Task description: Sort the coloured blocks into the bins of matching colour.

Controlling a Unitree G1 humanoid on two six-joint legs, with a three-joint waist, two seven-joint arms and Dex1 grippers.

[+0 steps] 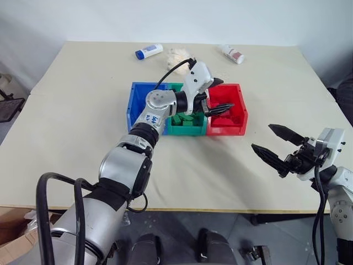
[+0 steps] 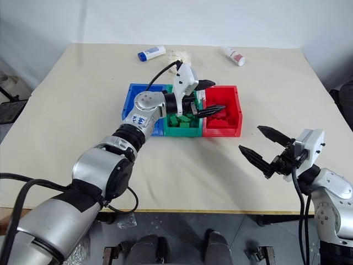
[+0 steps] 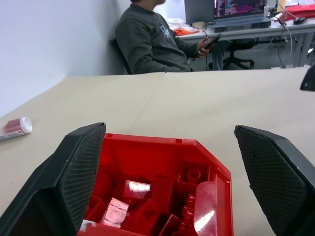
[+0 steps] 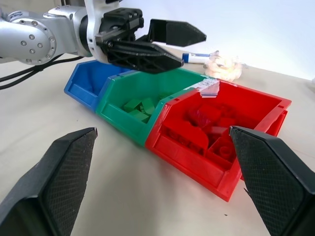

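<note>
Red blocks (image 4: 211, 129) lie heaped in the red bin (image 1: 227, 116), and green blocks (image 4: 139, 108) lie in the green bin (image 4: 147, 86) next to it. Both bins stand in one row with the blue bin (image 1: 135, 102) near the middle of the pale table (image 1: 71, 110), touching side to side: blue on the robot's left, green in the middle, red on the right. What the blue bin holds cannot be told, since the arm hides most of it.

The left gripper (image 1: 217, 95) hangs above the row, over the edge where the green bin meets the red one, and points toward the red bin. Its two black fingers stand spread apart, one above the other in the head views, with nothing between them. In its own wrist view the red bin sits below and between the parted fingers (image 3: 74, 172).

The right gripper (image 1: 277, 146) hovers over bare table to the robot's right of the bins, well apart from them, with its tips turned toward the row. Its jaws are also wide and empty.

At the far edge of the table lie a white tube with a blue cap (image 1: 149, 51), a pale fluffy wad (image 1: 177, 56) just beside it, and a white tube with a red label (image 1: 233, 53) farther right. A seated person (image 3: 152, 42) shows beyond the table.
</note>
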